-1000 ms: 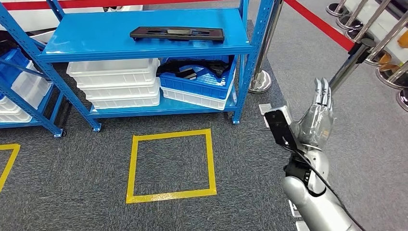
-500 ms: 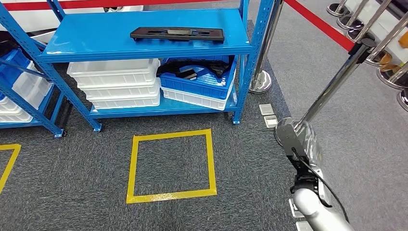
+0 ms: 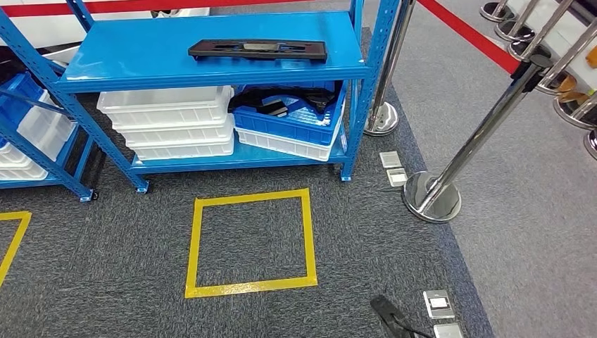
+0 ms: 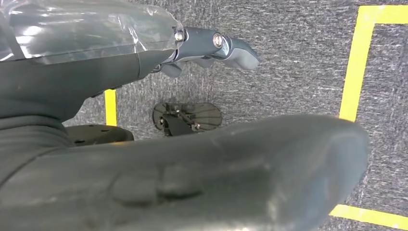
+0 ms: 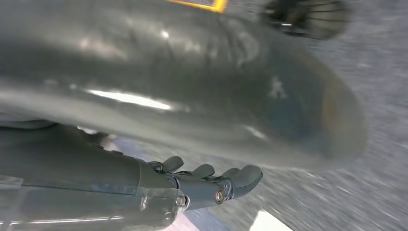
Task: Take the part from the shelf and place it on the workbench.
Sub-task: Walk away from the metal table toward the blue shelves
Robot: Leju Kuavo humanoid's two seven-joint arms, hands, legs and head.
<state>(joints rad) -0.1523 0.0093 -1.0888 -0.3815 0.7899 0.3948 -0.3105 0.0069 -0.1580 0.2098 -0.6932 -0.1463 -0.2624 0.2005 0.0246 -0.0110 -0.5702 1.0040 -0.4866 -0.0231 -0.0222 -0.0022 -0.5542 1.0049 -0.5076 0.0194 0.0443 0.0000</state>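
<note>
Still on the blue shelf (image 3: 211, 53): flat black part (image 3: 258, 48).
Left hand (image 4: 211, 45) and right hand (image 5: 211, 185) over carpet, fingers apart, holding nothing.

This looks like a factory or warehouse demonstration floor. A blue steel shelf rack (image 3: 211, 53) stands on grey carpet (image 3: 105, 267), with stacked white plastic bins (image 3: 169, 120) and a blue crate (image 3: 292, 120) of dark parts on its lower level and a flat black part (image 3: 258, 48) on its top level. In front of the rack a yellow tape square (image 3: 250, 239) marks the carpet, and to the rack's right chrome stanchions (image 3: 450, 176) and a red barrier belt (image 3: 468, 32) fence off the area.
</note>
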